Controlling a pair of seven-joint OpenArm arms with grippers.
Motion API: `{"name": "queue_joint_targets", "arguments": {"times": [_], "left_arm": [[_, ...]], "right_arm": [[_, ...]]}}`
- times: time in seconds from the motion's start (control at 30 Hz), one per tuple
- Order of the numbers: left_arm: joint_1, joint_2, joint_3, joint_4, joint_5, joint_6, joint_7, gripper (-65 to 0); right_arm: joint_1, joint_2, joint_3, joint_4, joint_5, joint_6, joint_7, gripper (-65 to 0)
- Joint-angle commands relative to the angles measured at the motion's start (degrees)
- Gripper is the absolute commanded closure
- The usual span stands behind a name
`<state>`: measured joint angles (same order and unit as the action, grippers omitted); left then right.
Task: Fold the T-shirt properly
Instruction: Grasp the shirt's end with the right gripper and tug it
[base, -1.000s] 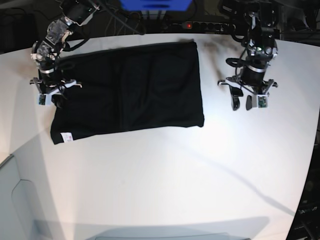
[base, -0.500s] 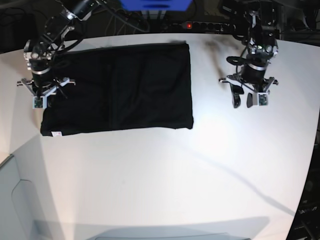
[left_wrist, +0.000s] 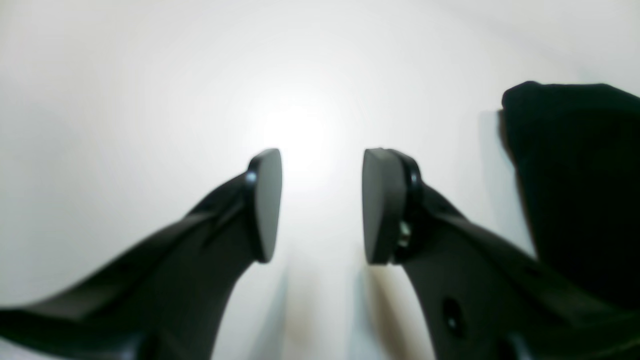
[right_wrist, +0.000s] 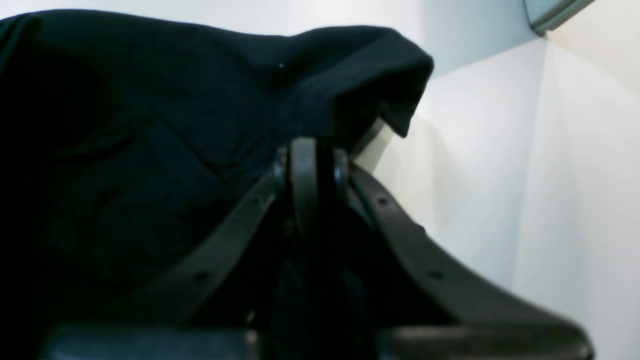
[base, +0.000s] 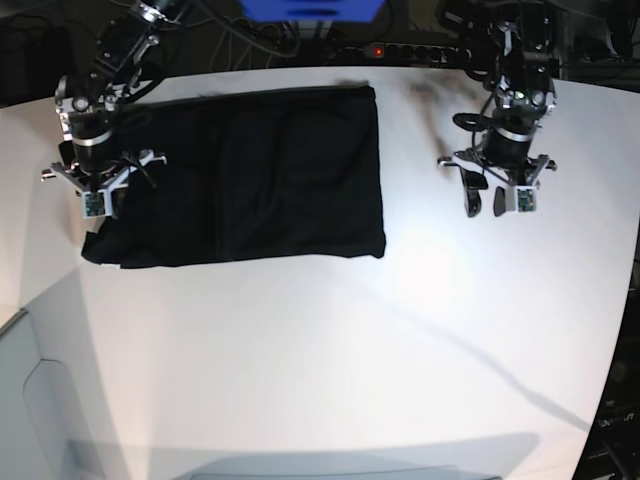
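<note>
The black T-shirt (base: 250, 175) lies as a flat folded rectangle on the back left of the white table (base: 350, 350). My right gripper (base: 103, 205) is at its left edge. In the right wrist view that gripper (right_wrist: 312, 150) is shut on a lifted fold of the T-shirt (right_wrist: 150, 150), and cloth drapes over the fingertips. My left gripper (base: 483, 207) hangs over bare table, right of the shirt. Seen from the left wrist, it (left_wrist: 320, 205) is open and holds nothing, with a corner of the T-shirt (left_wrist: 575, 175) off to its right. No print shows, only a sliver of white tag at the shirt's front left edge.
A power strip (base: 400, 50) with a red light, cables and a blue object (base: 310, 10) sit behind the table's far edge. A pale grey panel (base: 30, 400) adjoins the table's front left edge.
The right gripper dragged the shirt's left edge leftward, then shifted slightly right and toward the front, bunching that edge. The white tag at the front left corner now shows only as a thin sliver. The left arm stayed put.
</note>
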<state>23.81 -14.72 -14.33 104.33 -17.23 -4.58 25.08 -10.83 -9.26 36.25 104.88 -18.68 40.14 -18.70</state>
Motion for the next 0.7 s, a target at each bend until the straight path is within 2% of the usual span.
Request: {"name": "queue_joint_targets", "arguments": {"times": [0.0, 0.2, 0.27, 0.4, 0.6, 0.67], "left_arm": [[-0.1, -0.4, -0.3, 1.0, -0.2, -0.2, -1.5, -25.3], [-0.1, -0.4, -0.3, 1.0, -0.2, -0.2, -1.4, -25.3], [-0.1, -0.4, -0.3, 1.0, -0.2, -0.2, -1.4, -25.3], [-0.1, -0.4, -0.3, 1.0, -0.2, -0.2, -1.4, -25.3], [-0.1, -0.4, -0.3, 1.0, -0.2, -0.2, -1.4, -25.3], [-0.1, -0.4, -0.3, 1.0, -0.2, -0.2, -1.4, -25.3]], "right_arm": [[0.7, 0.3, 0.0, 0.1, 0.8, -0.1, 1.5, 0.0], [4.6, 0.3, 3.5, -5.8, 0.4, -0.1, 1.2, 0.0], [5.1, 0.6, 5.0, -7.2, 0.4, -0.1, 1.2, -1.9], [5.2, 0.9, 6.3, -8.4, 0.4, -0.1, 1.2, -11.3], [5.3, 1.7, 6.6, -8.3, 0.4, -0.1, 1.2, -32.0], [5.4, 2.2, 6.6, -8.3, 0.5, -0.1, 1.2, -36.1]]}}
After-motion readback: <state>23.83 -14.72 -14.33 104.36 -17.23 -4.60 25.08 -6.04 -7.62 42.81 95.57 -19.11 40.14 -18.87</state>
